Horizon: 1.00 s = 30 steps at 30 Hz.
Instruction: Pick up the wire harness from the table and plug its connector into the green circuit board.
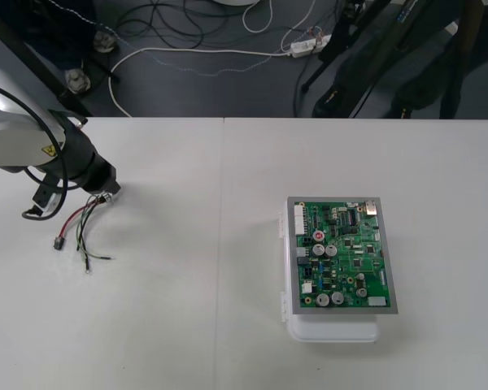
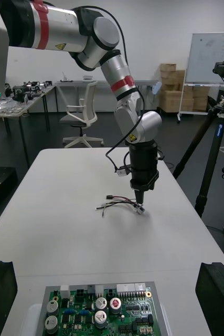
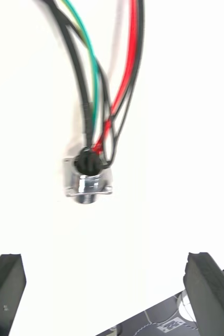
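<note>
The wire harness (image 1: pixel 83 230) lies on the table at the left. Its red, black and green wires fan out from the round metal socket (image 3: pixel 88 179), the red and a black one to a small black plug (image 1: pixel 59 243). My left gripper (image 1: pixel 107 193) hangs just over the socket end. In the left wrist view this gripper (image 3: pixel 104 257) is open, and the socket lies on the table just beyond its fingertips, with nothing between them. The green circuit board (image 1: pixel 342 254) sits on its white base (image 1: pixel 332 331) at the right. My right gripper (image 2: pixel 107 268) is open near the board (image 2: pixel 104 312) and holds nothing.
Dark floor with cables and tripod legs runs beyond the table's far edge (image 1: pixel 244 119). A wide stretch of bare table (image 1: pixel 211 268) separates the harness from the board.
</note>
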### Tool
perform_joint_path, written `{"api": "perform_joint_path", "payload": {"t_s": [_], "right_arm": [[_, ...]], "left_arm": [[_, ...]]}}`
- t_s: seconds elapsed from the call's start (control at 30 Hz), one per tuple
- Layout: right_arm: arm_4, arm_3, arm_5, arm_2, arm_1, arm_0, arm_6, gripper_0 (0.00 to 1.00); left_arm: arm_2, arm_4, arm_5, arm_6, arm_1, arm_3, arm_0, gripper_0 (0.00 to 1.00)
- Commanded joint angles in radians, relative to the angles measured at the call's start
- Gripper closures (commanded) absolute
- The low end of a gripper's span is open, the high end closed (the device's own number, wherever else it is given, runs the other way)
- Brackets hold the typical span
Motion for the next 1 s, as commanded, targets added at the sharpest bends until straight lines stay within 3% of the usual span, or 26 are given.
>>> {"api": "perform_joint_path", "payload": {"t_s": [0.03, 1.0], "right_arm": [[0.014, 0.002, -0.007, 0.005, 0.009, -0.009, 0.025, 0.00], [0.033, 0.045, -0.007, 0.005, 0.009, -0.009, 0.027, 0.00]], "left_arm": [[-0.011, 0.004, -0.031, -0.027, -0.037, 0.081, 0.017, 0.09], [-0.008, 0.092, 0.112, 0.010, -0.145, 0.227, 0.171, 0.09]]}}
